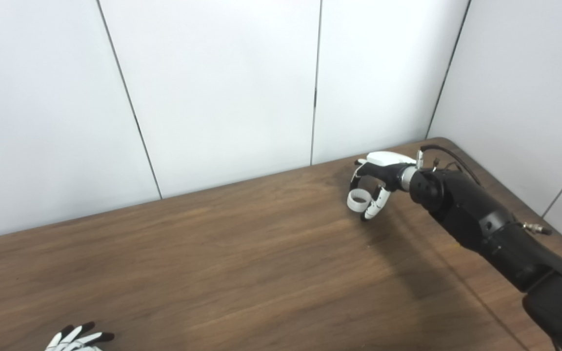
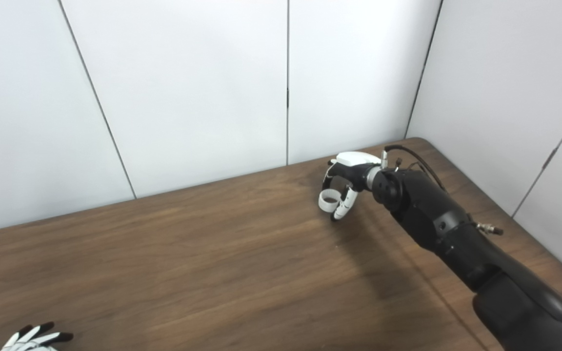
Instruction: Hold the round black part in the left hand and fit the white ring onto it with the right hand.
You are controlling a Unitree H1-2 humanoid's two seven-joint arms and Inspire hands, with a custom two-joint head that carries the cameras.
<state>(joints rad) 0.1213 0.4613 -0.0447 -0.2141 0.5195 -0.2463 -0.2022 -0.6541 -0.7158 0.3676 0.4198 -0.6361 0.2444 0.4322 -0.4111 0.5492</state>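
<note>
White ring pinched in R hand; L hand fingers spread, nr table edge.

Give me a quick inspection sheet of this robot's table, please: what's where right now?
Surface: brown wooden table, bare where visible.
Job's things: white ring held in the right hand, far right; round black part not seen.
Clutter: nothing seen.
Hands: right shut on the ring; left hand at the bottom edge, fingers spread, holding nothing visible.
Cables: black cable looping over the right wrist.
Surroundings: white wall panels behind and right.
</note>
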